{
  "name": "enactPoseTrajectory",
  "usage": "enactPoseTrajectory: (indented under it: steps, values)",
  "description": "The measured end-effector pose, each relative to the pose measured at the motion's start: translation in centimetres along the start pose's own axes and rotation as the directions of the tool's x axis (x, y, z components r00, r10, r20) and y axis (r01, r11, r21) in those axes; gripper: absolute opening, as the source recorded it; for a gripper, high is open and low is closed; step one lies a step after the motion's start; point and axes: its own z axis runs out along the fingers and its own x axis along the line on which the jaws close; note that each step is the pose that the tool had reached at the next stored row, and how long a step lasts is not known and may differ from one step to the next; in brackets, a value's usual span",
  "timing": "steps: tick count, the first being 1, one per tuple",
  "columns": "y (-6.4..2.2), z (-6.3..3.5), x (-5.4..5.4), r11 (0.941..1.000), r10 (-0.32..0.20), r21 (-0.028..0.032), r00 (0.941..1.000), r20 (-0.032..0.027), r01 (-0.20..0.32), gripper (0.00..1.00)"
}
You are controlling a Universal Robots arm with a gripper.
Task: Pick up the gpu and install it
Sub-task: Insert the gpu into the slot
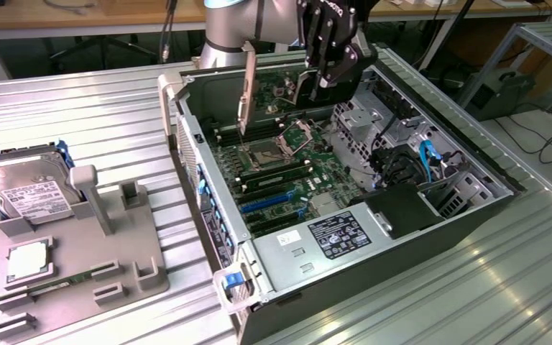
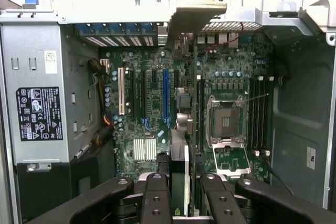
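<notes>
My gripper [image 1: 326, 83] hangs over the open computer case [image 1: 182, 136], shut on the gpu [image 1: 247, 93]. The card stands on edge above the motherboard [image 1: 290, 176], its long silver bracket pointing down on the exterior view's left. In the wrist view the gpu [image 2: 180, 163] shows edge-on between the two black fingers [image 2: 156, 198], its bracket at the far end over the case's rear wall. It is lined up just beside the blue expansion slot [image 2: 166, 95] and is clear of the board.
A power supply [image 1: 338, 233] fills the case's near corner, with blue cables [image 1: 428, 154] and drive bays on the exterior view's right. On the left, a grey holder [image 1: 113, 269] carries a hard drive [image 1: 31, 190], a processor [image 1: 26, 260] and a RAM stick [image 1: 60, 282].
</notes>
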Motion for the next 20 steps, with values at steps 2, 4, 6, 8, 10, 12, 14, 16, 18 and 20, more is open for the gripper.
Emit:
enactPoseTrajectory:
  steps: [2,4,6,8,10,12,14,16,18,20]
  values:
    - [0.00,0.12,0.0,1.0000,0.000,0.0002,1.0000,0.0000,0.000,0.27]
    - [0.01,0.23,0.0,1.0000,0.000,0.0003,1.0000,0.0001,0.000,0.27]
    - [0.01,0.36,0.0,1.0000,0.000,0.0002,1.0000,0.0000,0.000,0.27]
    - [0.01,0.46,0.0,1.0000,0.000,0.0002,1.0000,0.0000,0.000,0.27]
    - [0.01,0.59,0.0,1.0000,0.000,0.0002,1.0000,-0.0001,0.000,0.27]
    - [0.02,0.77,0.0,1.0000,0.000,0.0002,1.0000,-0.0001,0.000,0.27]
    - [0.02,0.89,0.0,1.0000,0.000,0.0002,1.0000,-0.0001,0.000,0.27]
    - [0.03,0.99,0.0,1.0000,0.000,0.0002,1.0000,0.0000,0.000,0.27]
    - [0.03,1.12,0.0,1.0000,0.000,0.0003,1.0000,0.0000,0.000,0.27]
    - [0.03,1.25,0.0,1.0000,0.000,0.0003,1.0000,0.0000,0.000,0.27]
